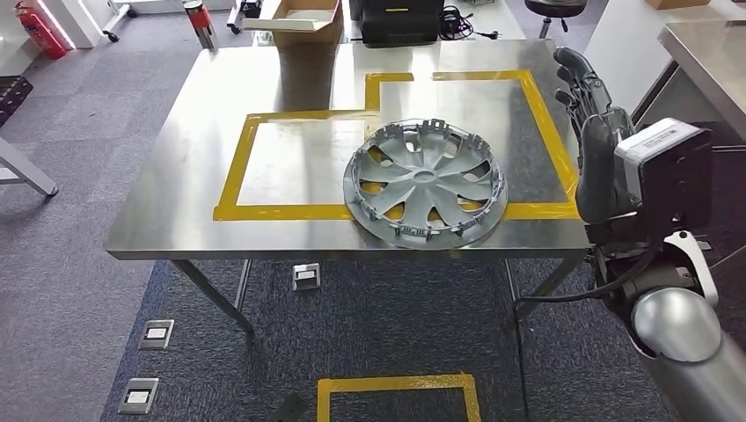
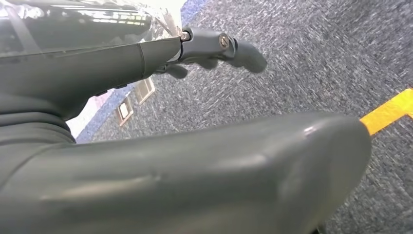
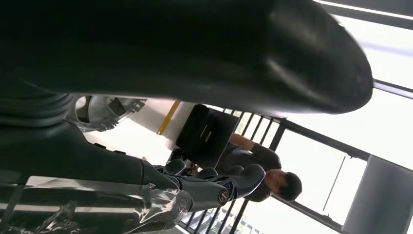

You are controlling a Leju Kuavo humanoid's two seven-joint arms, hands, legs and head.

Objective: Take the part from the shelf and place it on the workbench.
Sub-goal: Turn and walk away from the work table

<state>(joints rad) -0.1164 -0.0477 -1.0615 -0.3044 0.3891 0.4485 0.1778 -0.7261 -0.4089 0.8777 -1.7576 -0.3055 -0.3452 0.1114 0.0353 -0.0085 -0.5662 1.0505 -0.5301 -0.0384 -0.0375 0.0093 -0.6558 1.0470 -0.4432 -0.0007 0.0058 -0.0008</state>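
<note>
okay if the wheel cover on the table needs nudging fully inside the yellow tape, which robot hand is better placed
Probably the right robot hand: it is raised, empty, beside the wheel cover. The left robot hand hangs over the carpet.

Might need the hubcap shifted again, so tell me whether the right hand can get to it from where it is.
Probably yes. The right hand is raised, holding nothing, beside the table's right edge, and the hubcap lies flat near the front edge with only steel and yellow tape between them.

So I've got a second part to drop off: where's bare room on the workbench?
Bare steel lies left of the wheel cover, inside the yellow tape outline, and along the workbench left side. It is crowded at the right, where the right hand hovers.
</note>
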